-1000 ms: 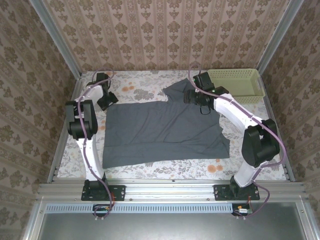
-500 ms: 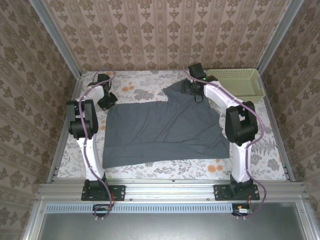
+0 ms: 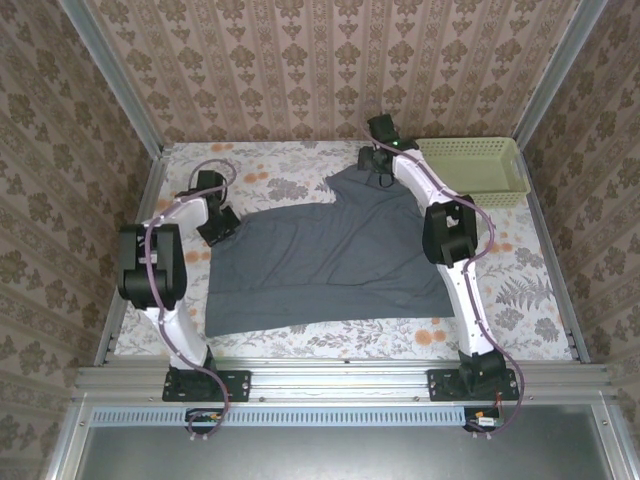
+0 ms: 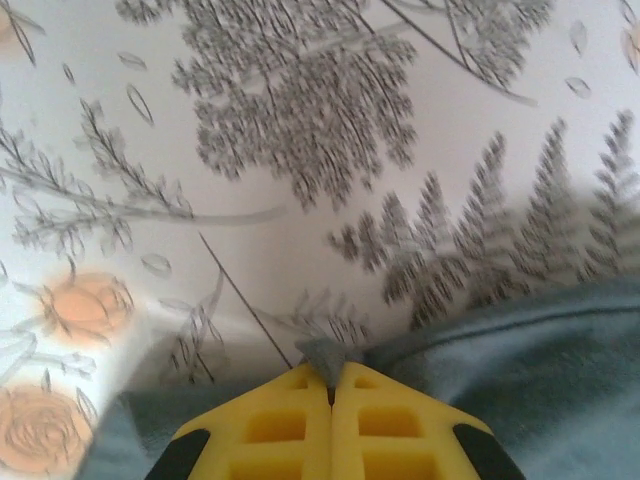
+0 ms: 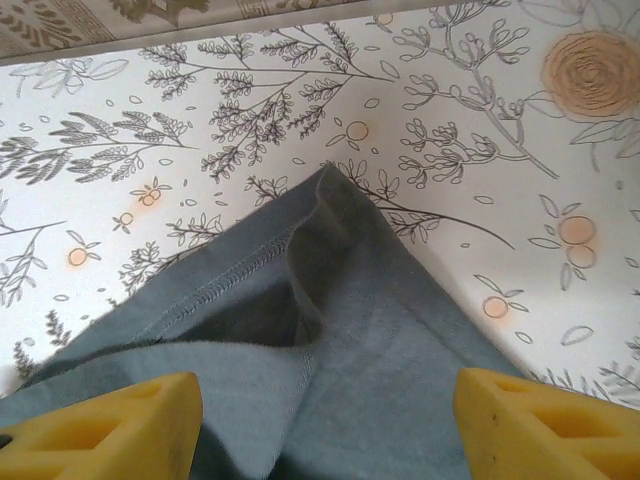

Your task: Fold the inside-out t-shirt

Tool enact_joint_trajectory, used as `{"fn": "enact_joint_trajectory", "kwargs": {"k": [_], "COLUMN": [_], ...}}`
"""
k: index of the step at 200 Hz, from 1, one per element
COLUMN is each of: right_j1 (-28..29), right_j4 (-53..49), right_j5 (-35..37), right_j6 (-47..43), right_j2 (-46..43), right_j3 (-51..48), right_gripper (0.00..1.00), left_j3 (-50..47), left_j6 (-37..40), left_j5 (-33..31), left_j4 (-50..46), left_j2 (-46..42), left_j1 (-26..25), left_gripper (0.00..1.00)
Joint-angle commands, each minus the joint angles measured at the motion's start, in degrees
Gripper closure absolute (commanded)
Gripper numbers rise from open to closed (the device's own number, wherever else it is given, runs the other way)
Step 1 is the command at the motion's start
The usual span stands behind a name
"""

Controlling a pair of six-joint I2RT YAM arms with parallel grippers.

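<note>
**A:** Where does the inside-out t-shirt (image 3: 330, 260) lie?

**B:** Spread flat in the middle of the flowered tabletop (image 3: 300, 180). Its near hem runs close to the tabletop's near edge, slanting a little. The body stretches away toward the far side, where one corner rises to a point on the right.

**A:** And the left gripper (image 4: 330, 378)?

**B:** At the shirt's far left corner, low on the tabletop. In the left wrist view its yellow fingers (image 4: 280, 425) are pressed together, with a small tuft of grey fabric nipped between the tips. The rest of the shirt lies beneath and to the right of them, and there is bare flowered surface beyond.

**A:** So it has hold of the edge?

**B:** Yes, it is clamped on the very rim, no more than a pinch of cloth.

**A:** The right gripper (image 5: 325, 405)?

**B:** Farther off, at the shirt's far pointed corner. Its two yellow fingers (image 5: 110, 425) stand wide apart, one at each side of the right wrist view. The corner lies between and just beyond them, with seam stitching showing and a soft fold running down from the tip. Whether the pads touch the fabric I cannot tell.

**A:** Anything behind that?

**B:** A pale yellow-green basket (image 3: 470, 165) at the far right of the tabletop, near the right gripper and apart from the shirt
</note>
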Motion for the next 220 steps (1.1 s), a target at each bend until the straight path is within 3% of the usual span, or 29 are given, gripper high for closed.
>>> {"fn": "enact_joint_trajectory", "kwargs": {"k": [1, 77, 102, 133, 158, 209, 220], "right_j1": [0.16, 0.14, 0.06, -0.36, -0.9, -1.47, -1.49], "right_j4": [-2.42, -4.62, -4.65, -5.41, -6.46, -6.81, -5.39], "right_j5": [1.17, -1.8, -3.8, -4.5, -4.65, -2.69, -3.07], "right_j6": [0.98, 3.99, 5.34, 6.4, 6.18, 4.86, 4.38], "right_j2": [3.02, 11.67, 12.91, 13.66, 11.52, 3.97, 2.22], "right_j3": [2.92, 14.95, 16.73, 18.25, 17.95, 12.88, 10.08], "right_gripper": [0.33, 0.43, 0.58, 0.84, 0.97, 0.99, 0.95], "left_j3": [-3.8, -14.8, -16.16, -18.09, -19.68, -22.21, -22.55], "left_j6": [-1.64, -3.41, -3.59, -3.93, -3.68, -2.51, -1.99], "left_j5": [0.62, -2.47, -2.67, -2.78, -3.46, -2.48, -1.91], "left_j4": [2.33, 4.42, 4.49, 4.69, 4.23, 4.05, 4.18], "left_j2": [-4.38, -16.54, -17.94, -21.25, -23.96, -27.06, -27.35], "left_j1": [-1.59, -7.38, -7.27, -7.26, -6.65, -3.26, -2.41], "left_gripper": [1.0, 1.0, 1.0, 1.0, 1.0, 1.0, 1.0]}}
